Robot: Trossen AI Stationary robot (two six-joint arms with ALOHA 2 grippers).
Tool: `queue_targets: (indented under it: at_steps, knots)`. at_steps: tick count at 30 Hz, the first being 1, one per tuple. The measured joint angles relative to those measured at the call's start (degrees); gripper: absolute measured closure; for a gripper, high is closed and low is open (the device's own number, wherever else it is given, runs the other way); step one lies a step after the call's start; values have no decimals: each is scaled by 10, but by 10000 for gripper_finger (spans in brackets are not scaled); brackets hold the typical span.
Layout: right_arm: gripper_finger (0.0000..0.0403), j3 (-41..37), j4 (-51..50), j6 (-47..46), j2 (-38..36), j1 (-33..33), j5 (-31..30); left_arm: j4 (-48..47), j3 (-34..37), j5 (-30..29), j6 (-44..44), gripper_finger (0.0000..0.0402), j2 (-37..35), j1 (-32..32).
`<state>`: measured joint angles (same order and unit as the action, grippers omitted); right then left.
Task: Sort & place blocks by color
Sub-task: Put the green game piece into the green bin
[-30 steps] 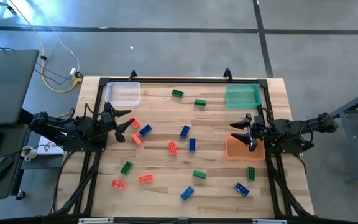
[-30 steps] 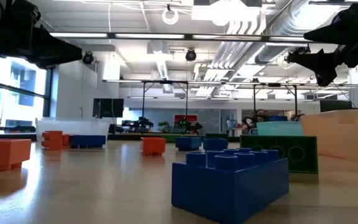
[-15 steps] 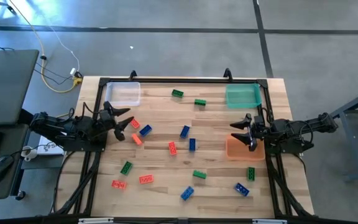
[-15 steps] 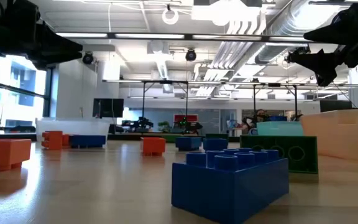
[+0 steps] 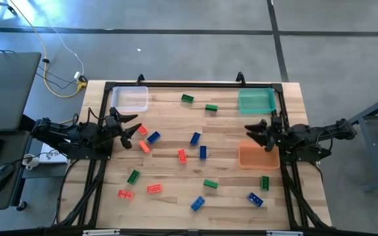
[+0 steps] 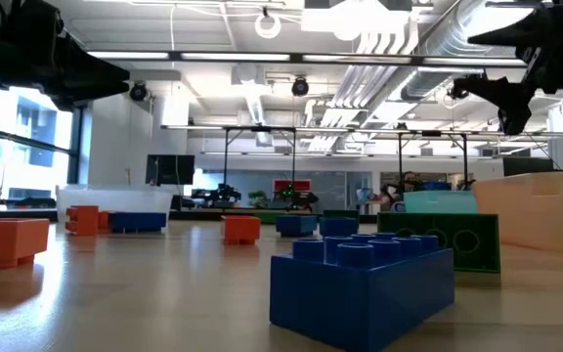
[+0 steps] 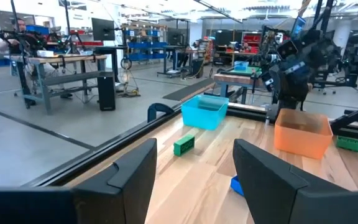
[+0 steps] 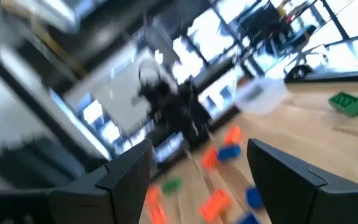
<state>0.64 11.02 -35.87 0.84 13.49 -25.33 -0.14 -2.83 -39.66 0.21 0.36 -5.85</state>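
Small studded blocks in red-orange, blue and green lie scattered flat on the wooden table, among them a red one [image 5: 142, 130], a blue one [image 5: 153, 137] and a green one [image 5: 210, 184]. A large blue block [image 6: 360, 286] sits close in the low view. My left gripper [image 5: 132, 126] hovers open above the table's left side, just left of the red and blue blocks. My right gripper [image 5: 256, 133] hovers open at the right side, above the orange bin's far-left corner. Both hold nothing.
A clear bin [image 5: 130, 98] stands at the far left, a green bin [image 5: 256, 101] at the far right, and an orange bin [image 5: 258, 157] just nearer than it. A black frame rail [image 5: 176, 84] runs along the far edge. Bare wood lies between the scattered blocks.
My right gripper has swung toward the far edge and turned at the wrist while staying above the orange bin; its wrist view is blurred by the motion. My left gripper has stayed open near the red and blue blocks. No block has moved.
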Motion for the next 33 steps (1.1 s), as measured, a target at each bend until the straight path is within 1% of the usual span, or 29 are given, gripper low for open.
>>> queue_targets:
  at_steps: [3,7,10,14,16,18,22,27,33]
  knots:
    - [151,0,46,-13,0,0,-36,0,0,0,0,202,0,0]
    - [151,0,120,-9,0,0,-104,0,0,0,0,202,0,0]
    - [151,0,189,33,0,0,-138,0,0,0,0,202,0,0]
    - [151,1,282,102,0,0,-159,0,0,-2,0,202,0,0]
    - [151,15,289,131,0,0,-167,0,0,-4,0,202,0,0]
    - [151,40,274,157,2,0,-167,0,0,-1,-1,202,0,0]
    - [151,111,200,192,32,0,-172,1,0,0,-1,202,0,0]
    - [151,217,72,224,103,0,-213,0,0,0,-1,202,0,0]
    - [151,341,-92,229,196,0,-255,0,0,0,0,202,0,0]
